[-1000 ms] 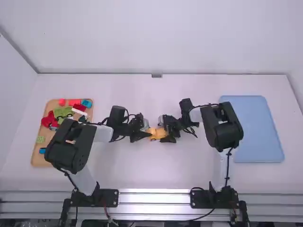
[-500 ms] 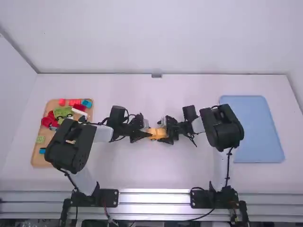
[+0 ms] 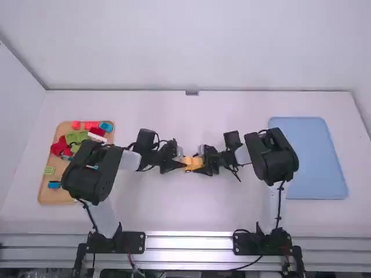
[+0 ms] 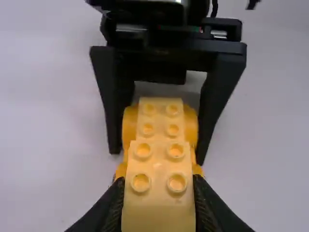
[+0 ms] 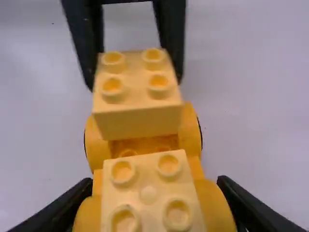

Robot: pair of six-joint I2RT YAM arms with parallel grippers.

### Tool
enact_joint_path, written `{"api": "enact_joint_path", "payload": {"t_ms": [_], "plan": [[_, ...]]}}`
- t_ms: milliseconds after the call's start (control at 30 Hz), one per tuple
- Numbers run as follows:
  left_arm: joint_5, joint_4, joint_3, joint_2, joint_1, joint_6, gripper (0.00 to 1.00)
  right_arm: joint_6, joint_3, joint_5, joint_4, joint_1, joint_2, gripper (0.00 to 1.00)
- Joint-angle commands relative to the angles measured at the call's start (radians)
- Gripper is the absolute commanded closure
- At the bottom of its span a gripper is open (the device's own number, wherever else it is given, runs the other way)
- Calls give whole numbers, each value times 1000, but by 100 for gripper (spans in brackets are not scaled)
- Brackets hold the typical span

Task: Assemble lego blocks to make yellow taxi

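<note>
In the high view my left gripper [image 3: 178, 164] and right gripper [image 3: 202, 164] face each other at mid-table, with the yellow-orange car [image 3: 191, 163] between them. In the left wrist view, my left gripper [image 4: 158, 193] is shut on a pale yellow studded brick [image 4: 158, 166] at one end of the car. Beyond it, the other gripper's fingers flank the orange wheel arches [image 4: 190, 126]. In the right wrist view, my right gripper [image 5: 153, 203] is closing on the car's rounded orange end [image 5: 214, 205], around another pale yellow brick [image 5: 147, 186]. The left gripper's brick [image 5: 137, 116] sits tilted above the far wheel arches.
A wooden tray [image 3: 54, 196] at the far left holds red, green, blue and white blocks, partly beneath the left arm. A blue tray [image 3: 316, 159] lies to the right, beyond the right arm's elbow.
The left arm's elbow has shifted right, its gripper only slightly. The right arm's wrist has moved a little right and toward the camera. The car stays at almost the same spot between both grippers.
</note>
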Motion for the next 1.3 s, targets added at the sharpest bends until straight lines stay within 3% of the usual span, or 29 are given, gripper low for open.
{"api": "enact_joint_path", "payload": {"t_ms": [0,1267], "plan": [[52,-3,23,19,-6,16,98,5,-6,-18,-3,-5,13,36],[66,8,21,47,-7,56,90,8,-5,-17,1,-5,13,40]]}}
